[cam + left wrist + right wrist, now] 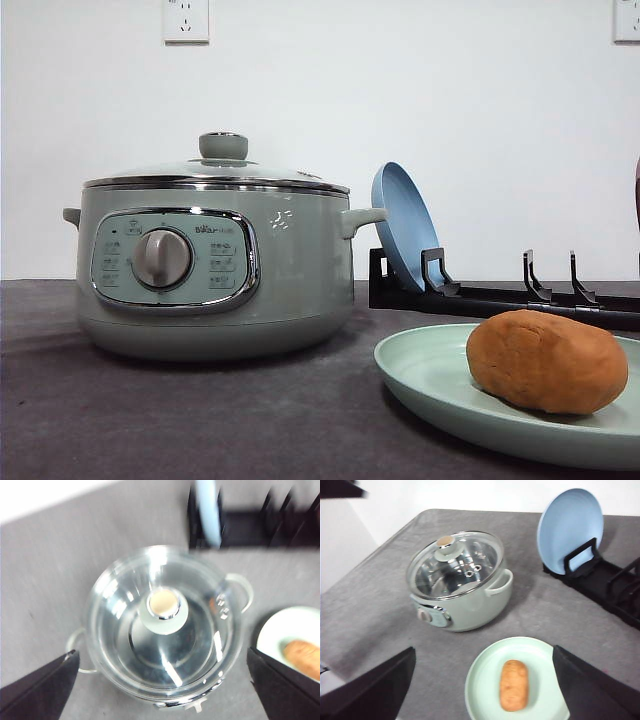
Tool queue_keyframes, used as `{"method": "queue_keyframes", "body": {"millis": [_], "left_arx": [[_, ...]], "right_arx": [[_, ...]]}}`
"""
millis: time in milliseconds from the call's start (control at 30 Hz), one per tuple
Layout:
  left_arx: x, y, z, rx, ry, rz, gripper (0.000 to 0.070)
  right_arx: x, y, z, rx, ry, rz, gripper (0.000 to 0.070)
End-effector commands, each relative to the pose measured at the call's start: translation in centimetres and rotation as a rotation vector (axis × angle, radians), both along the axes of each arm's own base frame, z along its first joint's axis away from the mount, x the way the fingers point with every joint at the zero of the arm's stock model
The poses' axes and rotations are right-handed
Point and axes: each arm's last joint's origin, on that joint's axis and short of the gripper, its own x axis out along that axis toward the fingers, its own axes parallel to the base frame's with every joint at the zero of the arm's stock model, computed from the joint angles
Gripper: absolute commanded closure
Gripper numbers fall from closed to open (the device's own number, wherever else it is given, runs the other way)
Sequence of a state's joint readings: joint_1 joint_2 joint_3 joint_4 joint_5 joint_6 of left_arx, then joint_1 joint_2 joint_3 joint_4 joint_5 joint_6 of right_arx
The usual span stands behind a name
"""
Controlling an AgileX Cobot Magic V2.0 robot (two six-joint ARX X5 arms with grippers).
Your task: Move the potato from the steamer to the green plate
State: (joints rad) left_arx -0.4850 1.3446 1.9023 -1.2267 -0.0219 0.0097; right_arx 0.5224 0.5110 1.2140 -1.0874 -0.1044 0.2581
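Note:
The orange-brown potato [545, 360] lies on the pale green plate [430, 370] at the front right of the table. Left of the plate stands the sage-green steamer [290, 270], its glass lid [222, 165] closed. My left gripper [162, 651] hangs open high above the lid [120, 610], nothing between its fingers, with the potato [302, 655] and green plate [275, 630] off to one side. My right gripper [483, 649] is open high above the green plate [485, 675] and the potato [514, 685], the steamer [480, 610] beyond them.
A blue plate [400, 220] stands upright in a black dish rack [500, 298] behind the green plate, right of the steamer. The rack [610, 590] runs toward the table's right edge. The table [200, 420] is covered in grey cloth.

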Motion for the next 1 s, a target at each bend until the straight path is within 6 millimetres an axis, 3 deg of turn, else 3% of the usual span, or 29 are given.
{"method": "queue_keyframes", "body": {"millis": [0, 333, 500, 667, 900, 933, 967], "left_arx": [[-1.3, 0.5, 0.0, -0.011, -0.028, -0.01, 0.0], [-9.1, 4.7, -5.9, -0.112, -0.196, -0.003, 0.0], [-12.0, 6.3, -8.3, -0.166, -0.222, 0.018, 0.0], [-13.6, 7.1, -8.6, -0.186, -0.244, 0.021, 0.0], [-13.9, 7.3, -8.5, -0.191, -0.255, 0.02, 0.0001], [-13.9, 7.3, -8.6, -0.191, -0.255, 0.021, 0.0068], [-13.9, 7.3, -8.6, -0.191, -0.255, 0.02, 0.024]], "right_arx": [[-0.1, -0.1, 0.5, -0.008, -0.033, 0.008, 0.0149], [-0.1, -0.1, 0.5, -0.019, -0.04, 0.014, 0.0149], [-0.1, -0.1, 0.5, -0.033, -0.05, 0.021, 0.0149], [-0.1, -0.1, 0.5, -0.033, -0.051, 0.021, 0.0149], [-0.1, -0.1, 0.5, -0.031, -0.05, 0.025, 0.0151], [-0.1, -0.1, 0.5, -0.032, -0.05, 0.025, 0.0181], [-0.1, -0.1, 0.5, -0.032, -0.05, 0.024, 0.0267]]}}
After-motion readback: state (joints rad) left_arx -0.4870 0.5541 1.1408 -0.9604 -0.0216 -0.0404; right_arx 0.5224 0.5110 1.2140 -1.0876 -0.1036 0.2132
